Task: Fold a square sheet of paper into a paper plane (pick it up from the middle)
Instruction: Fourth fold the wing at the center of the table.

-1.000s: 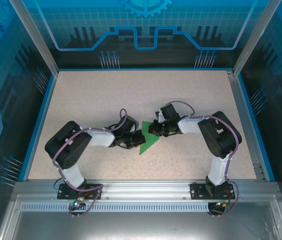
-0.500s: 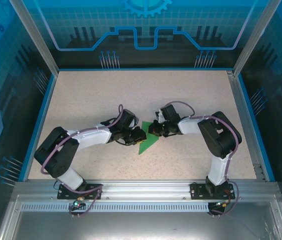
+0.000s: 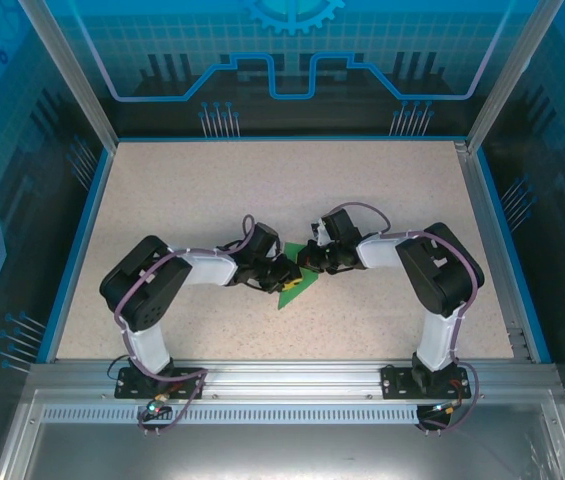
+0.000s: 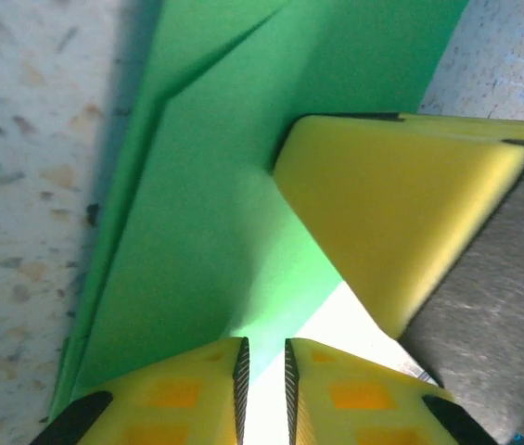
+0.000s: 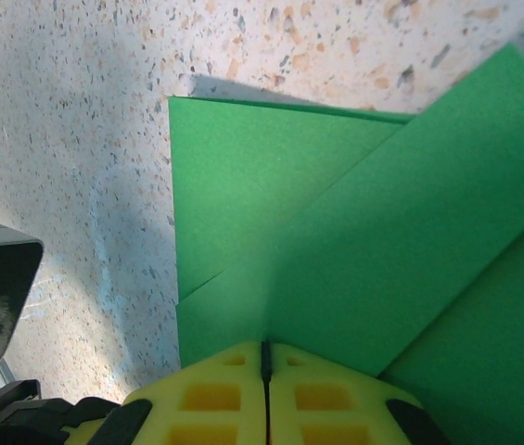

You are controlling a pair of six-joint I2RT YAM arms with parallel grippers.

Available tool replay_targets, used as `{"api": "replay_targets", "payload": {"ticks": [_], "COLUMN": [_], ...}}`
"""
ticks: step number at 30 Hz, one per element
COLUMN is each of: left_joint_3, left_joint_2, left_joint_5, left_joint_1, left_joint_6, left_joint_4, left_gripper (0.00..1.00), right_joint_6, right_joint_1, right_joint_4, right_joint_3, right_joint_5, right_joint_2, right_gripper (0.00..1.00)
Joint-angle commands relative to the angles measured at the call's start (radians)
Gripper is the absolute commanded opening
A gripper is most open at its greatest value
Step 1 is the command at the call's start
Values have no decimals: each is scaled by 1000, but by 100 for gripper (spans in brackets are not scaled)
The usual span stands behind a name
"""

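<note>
My left gripper (image 4: 264, 360) is parting its pads to a narrow slit, where a second ago they were clamped together, and it is grasping nothing I can make out. It is sitting low over the partly folded square sheet of paper (image 4: 197, 232), which is lying mid-table (image 3: 212, 190). My right gripper (image 5: 264, 357), pads closed flush, is resting on the folded layers. I judge that one crease is being released and that the dart is not yet formed.

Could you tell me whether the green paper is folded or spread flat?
Folded: the green paper shows overlapping flaps with diagonal edges in both wrist views.
</note>
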Motion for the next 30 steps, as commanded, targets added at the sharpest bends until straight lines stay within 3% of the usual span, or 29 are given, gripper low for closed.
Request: {"api": "replay_targets", "payload": {"ticks": [1,14,21,30], "left_joint_3": [-51,-199,-169,-258], "left_joint_2": [14,-49,-61,-112], "left_joint_5": [-41,-34,-95,-97], "left_joint_1": [-4,-44,-91,-94], "left_joint_6": [-20,100,249,225], "left_joint_4": [-51,-173,-369,-341], "left_gripper": [20,18,18,18], "right_joint_6": [-1,0,4,8], "right_joint_1": [7,7,6,9], "right_joint_4": [-88,-110,-114,-118], "right_joint_3": [-39,-36,-45,-53], "right_joint_5": [105,132,143,148], "right_joint_2": [83,101,92,86], "right_gripper": [6,7,7,7]}}
